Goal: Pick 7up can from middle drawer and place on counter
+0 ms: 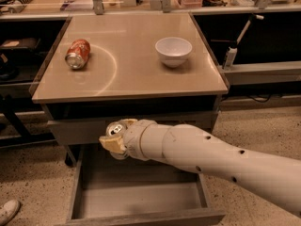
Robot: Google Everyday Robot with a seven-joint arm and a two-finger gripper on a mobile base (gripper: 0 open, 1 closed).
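My gripper (113,138) is shut on the 7up can (114,129), whose silver top shows between the tan fingers (111,144). It holds the can in front of the closed upper drawer, above the open middle drawer (141,199) and just below the edge of the counter (131,65). The white arm reaches in from the lower right. The drawer floor is bare grey. Most of the can's body is hidden by the gripper.
An orange-red can (77,53) lies on its side at the counter's left. A white bowl (173,51) stands at its right. Dark shelves flank the cabinet. A shoe tip (7,211) shows at the bottom left on the speckled floor.
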